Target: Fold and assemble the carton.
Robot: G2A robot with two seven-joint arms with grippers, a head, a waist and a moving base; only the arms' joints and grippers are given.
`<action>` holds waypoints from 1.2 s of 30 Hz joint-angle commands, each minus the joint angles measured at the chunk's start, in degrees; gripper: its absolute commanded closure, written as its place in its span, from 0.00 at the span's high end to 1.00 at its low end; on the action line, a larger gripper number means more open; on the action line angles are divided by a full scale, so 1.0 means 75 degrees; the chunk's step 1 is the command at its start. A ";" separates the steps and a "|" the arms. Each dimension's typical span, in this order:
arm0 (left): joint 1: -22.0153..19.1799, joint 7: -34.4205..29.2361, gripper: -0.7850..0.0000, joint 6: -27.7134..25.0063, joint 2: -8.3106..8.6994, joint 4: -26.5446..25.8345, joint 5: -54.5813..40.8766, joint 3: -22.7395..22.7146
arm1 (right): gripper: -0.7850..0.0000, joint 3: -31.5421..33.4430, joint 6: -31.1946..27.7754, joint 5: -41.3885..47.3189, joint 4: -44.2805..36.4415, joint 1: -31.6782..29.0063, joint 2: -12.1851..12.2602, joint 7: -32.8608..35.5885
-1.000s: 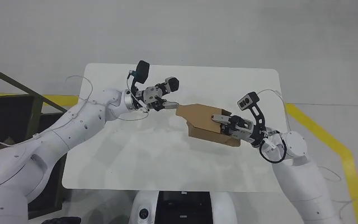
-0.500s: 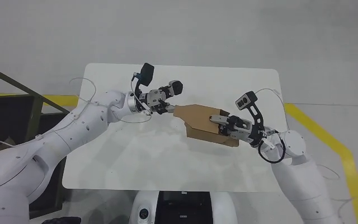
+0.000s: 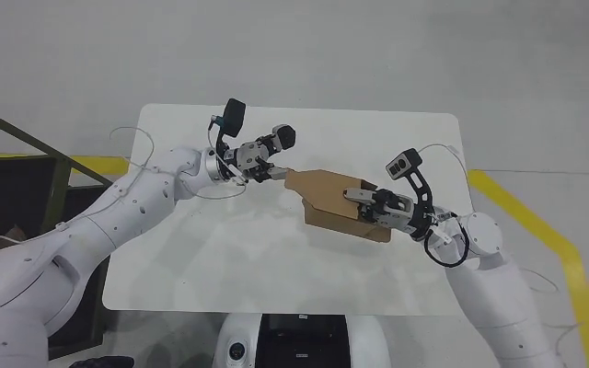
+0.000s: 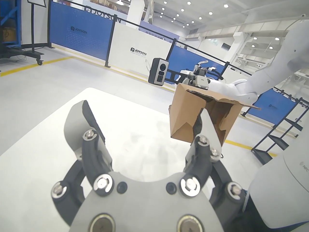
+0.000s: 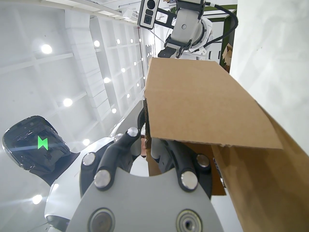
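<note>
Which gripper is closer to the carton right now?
Right. The right gripper is clamped on a wall of the carton; the left gripper is open at the opposite end, one finger by its flap, contact unclear.

print 1: dark wordmark with logo, on blue fence panel (image 4: 79,31), far beyond the left pincer (image 4: 143,109) | print 2: dark wordmark with logo, on white fence panel (image 4: 138,50), next panel along, equally far beyond | print 3: small dark mark, too small to read, on blue panel (image 4: 272,106) behind the carton side
</note>
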 commanded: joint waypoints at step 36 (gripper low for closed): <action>-0.0248 -0.0303 1.00 0.0000 -0.0393 -0.0052 0.0053 0.0363 | 0.00 -0.0408 -0.0050 0.0074 0.0251 0.0358 -0.0108 0.0040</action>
